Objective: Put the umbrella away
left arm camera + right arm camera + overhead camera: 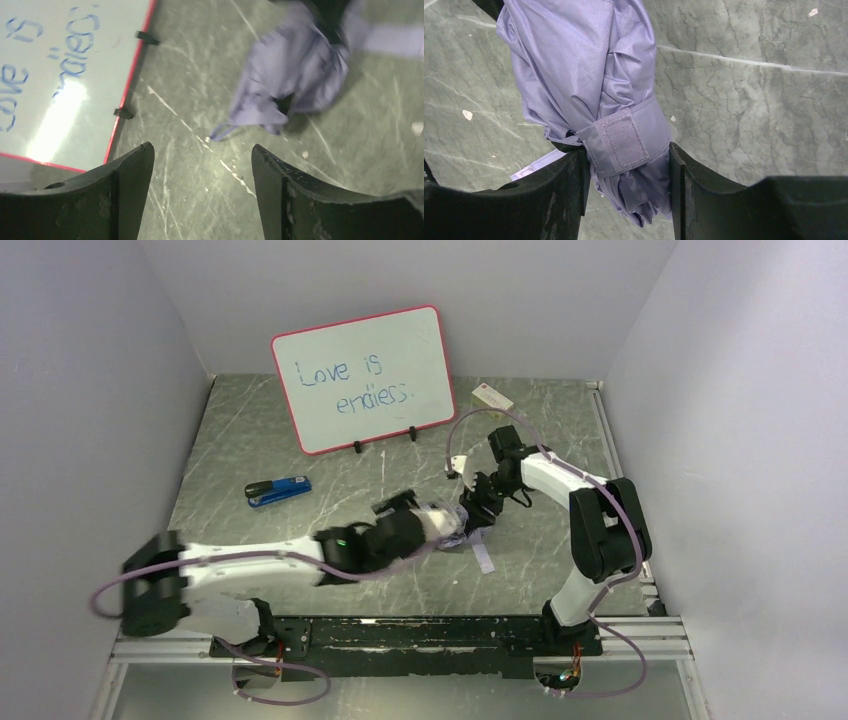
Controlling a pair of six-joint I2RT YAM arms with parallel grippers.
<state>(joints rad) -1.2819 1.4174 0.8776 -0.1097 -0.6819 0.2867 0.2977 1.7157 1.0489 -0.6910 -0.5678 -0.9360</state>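
Three pale, unmarked walls [90,390] enclose the work area on the left, far and right sides. The table [260,450] is a grey-green marbled surface crossed by white veins and scratches, with small white flecks showing in the wrist views. Metal rails [655,645] run along its near edge and its right edge.

A red-framed whiteboard [365,375] stands at the far centre on small black feet, with blue handwriting on it. A blue and black stapler [278,491] lies left of centre, well apart from both arms. A small white box [492,397] lies just right of the whiteboard.

The umbrella [574,65] is at mid-table, between the two arms' ends. It is folded into a rumpled lavender bundle, with its closure strap [621,140] unfastened and its loose end out on the table. In the right wrist view its long axis runs from upper left down to lower centre and passes between the fingers, across their line of closing. Which end carries the handle cannot be told. In the top view the arms cover most of it, so its axis cannot be read there.

The right gripper [628,150] is clenched on the umbrella at the strap, one finger on each side. The left gripper [202,150] is released, with bare table between its fingers and the umbrella ahead of it, apart from it.
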